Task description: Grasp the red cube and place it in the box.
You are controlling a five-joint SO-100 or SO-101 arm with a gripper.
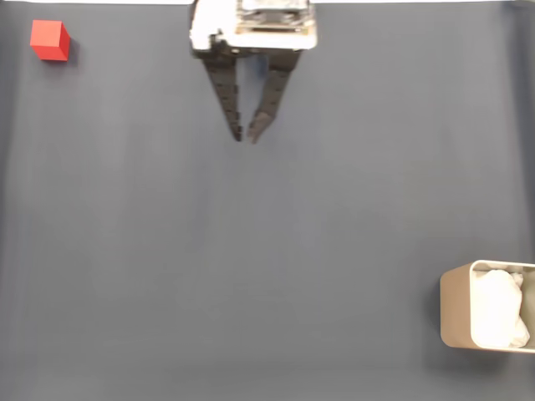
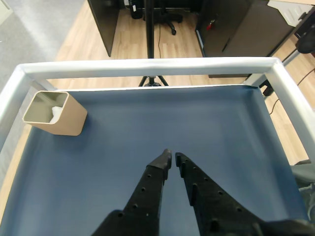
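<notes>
Fixed view: red cube (image 1: 49, 40) sits at far top-left of the dark worktop (image 1: 251, 276), well apart from the end effector (image 1: 247, 134), fingertips nearly together, empty. Wrist view: box (image 2: 54, 113) upright at left, white lining inside.

Blue-grey mat (image 1: 267, 251) covers the work surface, plain, faint creases. In the wrist view a white frame rail (image 2: 147, 67) borders the mat from 9 through 12 to 3 o'clock. Beyond it, wood floor (image 2: 182, 42); black stand pole (image 2: 149, 29) at 12; dark cabinets (image 2: 236, 29) at 1 o'clock; chair base (image 2: 167, 22) near 12.
</notes>
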